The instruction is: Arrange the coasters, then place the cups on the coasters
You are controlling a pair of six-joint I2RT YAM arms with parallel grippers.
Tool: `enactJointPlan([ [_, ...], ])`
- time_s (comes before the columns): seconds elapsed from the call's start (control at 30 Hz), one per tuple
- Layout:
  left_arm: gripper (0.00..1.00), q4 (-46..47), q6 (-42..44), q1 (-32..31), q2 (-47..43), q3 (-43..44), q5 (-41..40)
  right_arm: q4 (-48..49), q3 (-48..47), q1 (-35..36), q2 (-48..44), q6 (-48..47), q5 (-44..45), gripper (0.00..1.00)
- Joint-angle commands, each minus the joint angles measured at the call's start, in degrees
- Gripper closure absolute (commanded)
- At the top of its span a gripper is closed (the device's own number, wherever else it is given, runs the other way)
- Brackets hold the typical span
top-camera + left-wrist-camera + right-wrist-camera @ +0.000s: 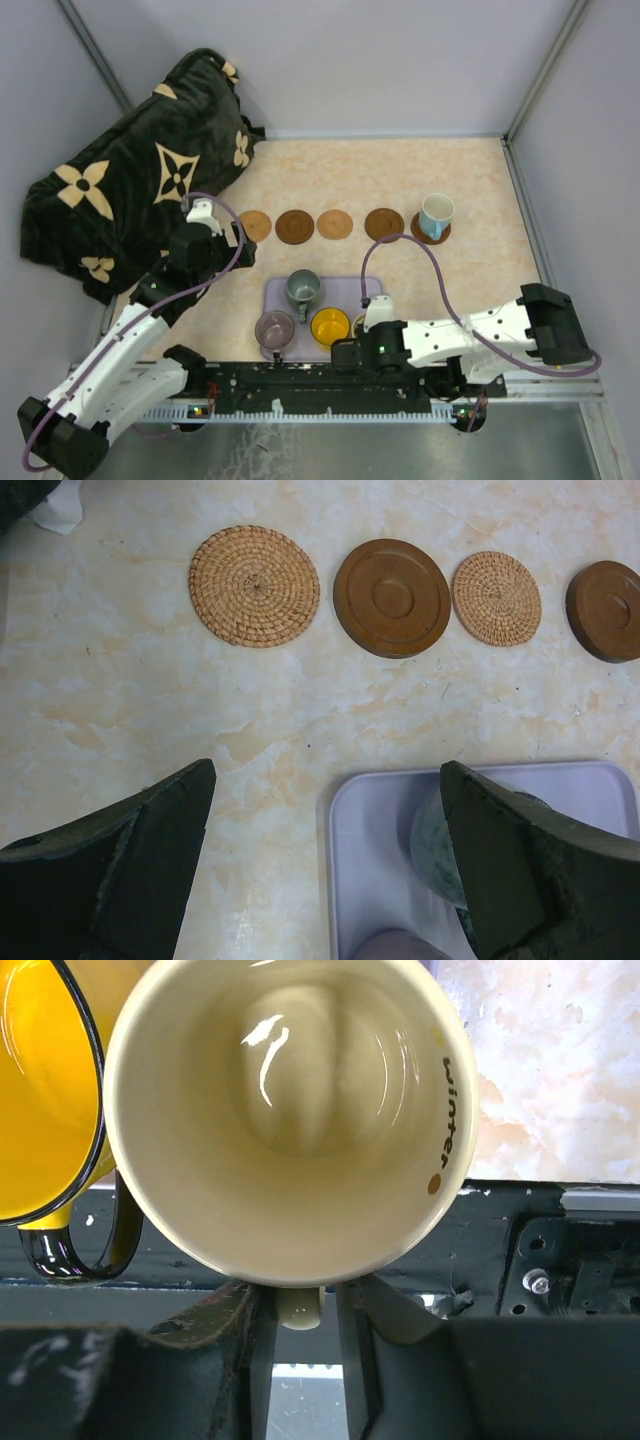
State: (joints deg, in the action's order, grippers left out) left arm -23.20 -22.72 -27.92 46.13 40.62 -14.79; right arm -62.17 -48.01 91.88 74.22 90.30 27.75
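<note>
Row of five coasters [297, 226] set; blue cup [436, 213] seated; four cups [303, 288] left on tray [372, 287]; right gripper [305, 1308] pinches cream cup [290, 1110] handle; left gripper [328, 800] spread, empty

Beige marbled tabletop [400, 180]; pale grey walls [350, 60]; dark floral blanket [130, 190] back-left.

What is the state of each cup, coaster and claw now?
Blue cup, upright on the rightmost coaster.
Other four coasters, bare.
Grey-green cup, upright on tray.
Purple cup, upright on tray.
Yellow cup, upright on tray.
Cream cup, upright.
Right claw, around the cream cup's handle; grip unclear.
Left claw, open, empty.
</note>
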Motion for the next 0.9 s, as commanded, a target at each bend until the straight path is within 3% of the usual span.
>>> enactJointPlan([
  [0.0, 0.01, 0.48, -0.24, 0.12, -0.38, -0.45, 0.92, -2.37, 0.68, 0.41, 0.69, 2.46, 2.49, 0.76],
  [0.17, 0.01, 0.53, -0.26, 0.13, -0.28, -0.51, 0.99, -3.40, 0.36, 0.40, 2.10, 3.30, 2.90, 1.00],
  [0.5, 0.01, 1.13, -0.09, 0.14, 0.19, -0.28, 1.16, -11.80, -5.55, 0.51, 6.23, 4.64, 9.83, 1.00],
  [0.87, 0.01, 1.93, -0.18, 0.11, 1.00, -0.46, 1.34, -17.96, -8.25, 0.49, 3.68, 7.80, 17.38, 1.00],
])
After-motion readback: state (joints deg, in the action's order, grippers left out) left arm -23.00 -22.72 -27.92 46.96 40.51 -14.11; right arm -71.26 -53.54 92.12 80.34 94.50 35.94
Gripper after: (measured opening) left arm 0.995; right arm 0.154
